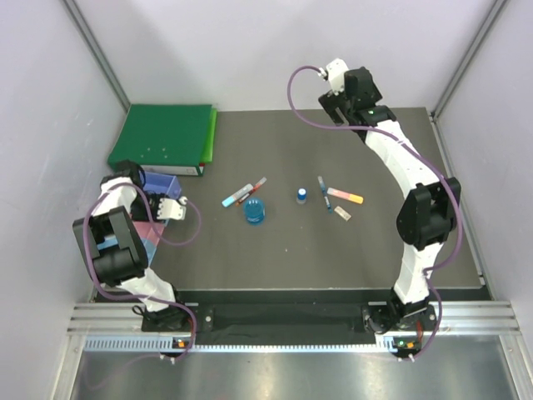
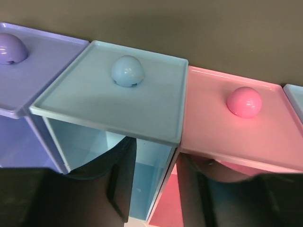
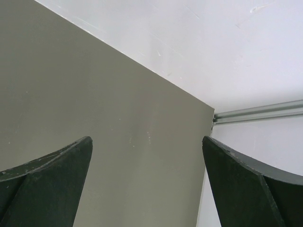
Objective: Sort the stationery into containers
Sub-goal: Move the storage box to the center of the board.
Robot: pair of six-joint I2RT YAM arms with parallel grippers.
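The stationery lies mid-table: a red-blue pen [image 1: 244, 193], a round blue reel [image 1: 255, 211], a small blue-white bottle [image 1: 301, 196], a dark blue pen [image 1: 321, 187], an orange-pink marker [image 1: 345, 196] and a pale block [image 1: 342, 213]. The containers [image 1: 153, 218] stand at the left edge. My left gripper [image 1: 171, 208] is open and empty at them. In the left wrist view it [image 2: 155, 151] straddles the wall between the light blue bin [image 2: 94, 92] and the pink bin [image 2: 218, 127]. My right gripper [image 1: 333, 107] is open and empty, high at the back.
A big green binder [image 1: 165, 137] lies at the back left, just behind the containers. The purple bin [image 2: 42, 56] and another light blue bin [image 2: 296, 97] flank the two at my left fingers. The right wrist view shows the table's far right corner [image 3: 208, 111] and the white wall.
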